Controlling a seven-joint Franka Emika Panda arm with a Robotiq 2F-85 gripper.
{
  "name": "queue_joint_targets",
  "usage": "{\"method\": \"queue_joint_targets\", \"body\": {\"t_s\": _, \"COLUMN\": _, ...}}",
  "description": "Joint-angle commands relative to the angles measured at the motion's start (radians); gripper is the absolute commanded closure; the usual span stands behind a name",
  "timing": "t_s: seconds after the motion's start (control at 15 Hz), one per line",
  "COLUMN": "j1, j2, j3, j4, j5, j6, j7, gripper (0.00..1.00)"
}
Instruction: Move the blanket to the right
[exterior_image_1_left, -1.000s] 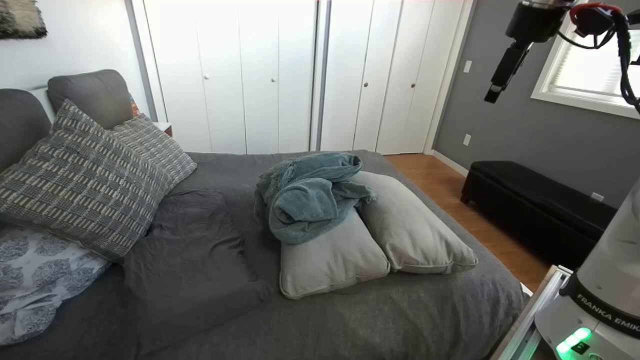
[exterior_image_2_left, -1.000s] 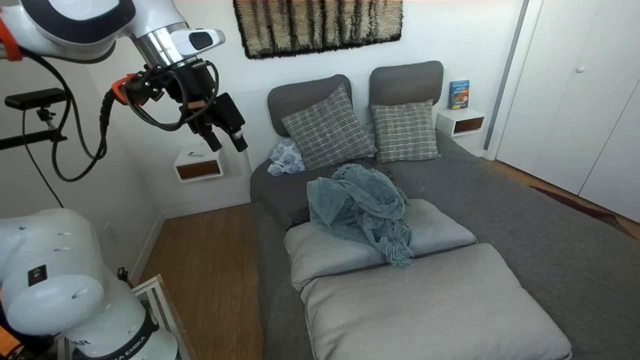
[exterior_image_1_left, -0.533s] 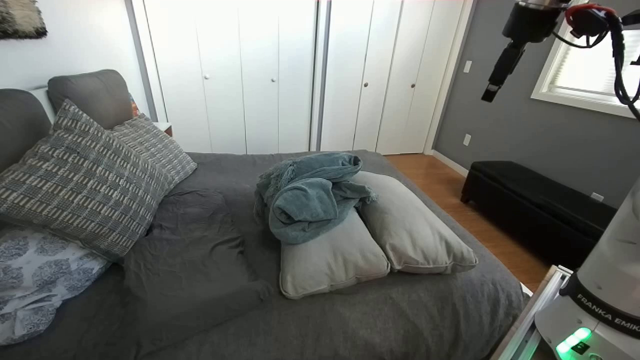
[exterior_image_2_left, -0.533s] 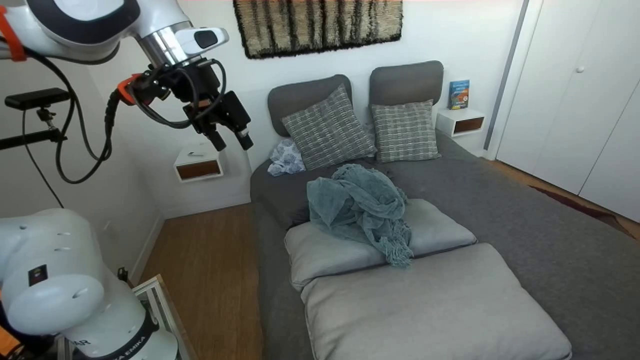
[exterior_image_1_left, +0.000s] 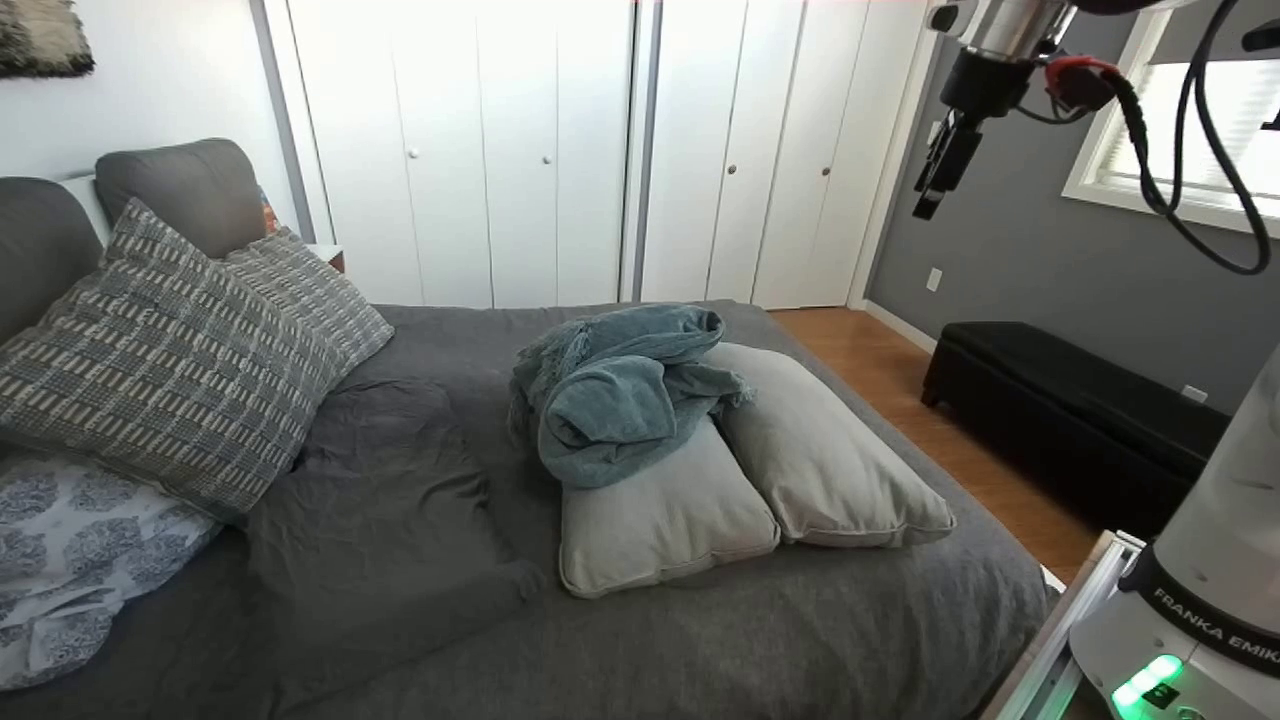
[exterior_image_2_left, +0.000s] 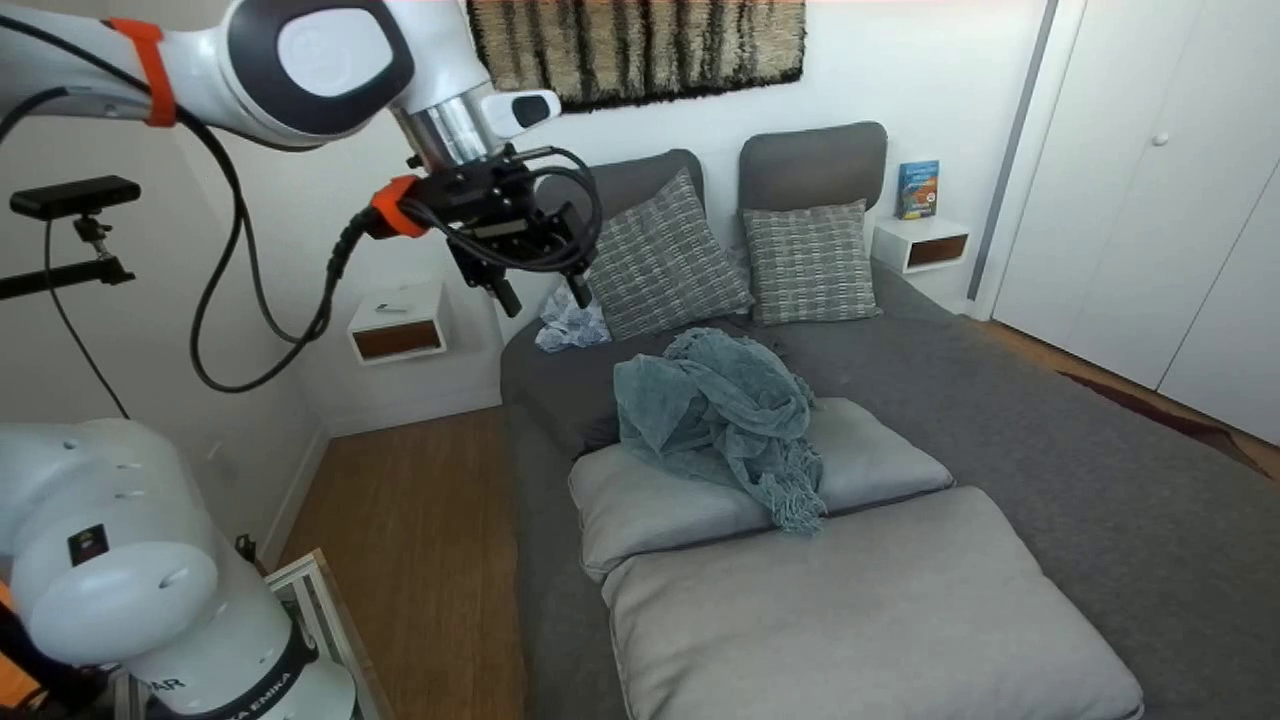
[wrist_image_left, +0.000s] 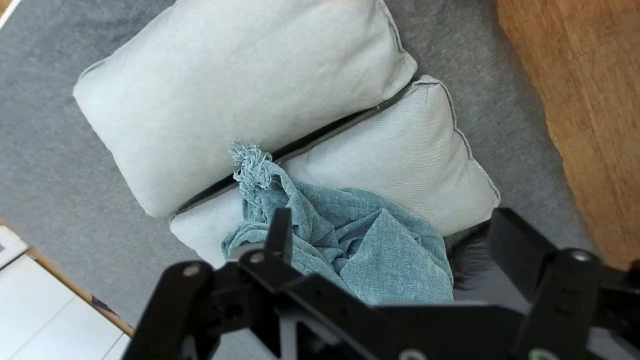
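Note:
The blue-green blanket lies bunched up, with fringed ends, in both exterior views (exterior_image_1_left: 620, 400) (exterior_image_2_left: 715, 410). It rests partly on the light grey pillow (exterior_image_2_left: 880, 460) nearer the headboard and partly on the bed (exterior_image_1_left: 440, 590). Its fringe touches the edge of the other light grey pillow (exterior_image_2_left: 860, 610). My gripper is high above the bed in both exterior views (exterior_image_1_left: 928, 205) (exterior_image_2_left: 546, 298), apart from the blanket. In the wrist view, my gripper (wrist_image_left: 392, 220) is open and empty, with the blanket (wrist_image_left: 395, 255) below between its fingers. The gripper body hides the blanket's lower part there.
Patterned cushions (exterior_image_1_left: 190, 360) (exterior_image_2_left: 660, 255) lean at the head of the bed. White nightstands (exterior_image_2_left: 400, 310) (exterior_image_2_left: 915, 240) flank the bed. A black bench (exterior_image_1_left: 1070, 400) stands on the wooden floor beyond the foot. A cable (exterior_image_2_left: 270, 370) hangs in a loop from the arm.
My gripper has moved in over the bed, leftward in an exterior view and rightward in the other, and its wrist has turned. The blanket and pillows have not moved.

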Motion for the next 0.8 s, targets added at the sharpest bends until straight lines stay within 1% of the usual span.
{"method": "queue_joint_targets", "body": {"t_s": 0.0, "j1": 0.012, "j2": 0.135, "j3": -0.073, "j4": 0.036, "j5": 0.005, "j6": 0.130, "j7": -0.107, "gripper": 0.00}}
{"method": "queue_joint_targets", "body": {"t_s": 0.2, "j1": -0.001, "j2": 0.245, "j3": -0.104, "j4": 0.035, "j5": 0.018, "j6": 0.290, "j7": -0.150, "gripper": 0.00}}
{"method": "queue_joint_targets", "body": {"t_s": 0.4, "j1": 0.003, "j2": 0.361, "j3": -0.132, "j4": 0.043, "j5": 0.069, "j6": 0.411, "j7": -0.200, "gripper": 0.00}}
{"method": "queue_joint_targets", "body": {"t_s": 0.53, "j1": 0.013, "j2": 0.444, "j3": -0.157, "j4": 0.051, "j5": 0.145, "j6": 0.472, "j7": -0.256, "gripper": 0.00}}
{"method": "queue_joint_targets", "body": {"t_s": 0.73, "j1": 0.002, "j2": 0.561, "j3": -0.172, "j4": 0.058, "j5": 0.261, "j6": 0.563, "j7": -0.371, "gripper": 0.00}}
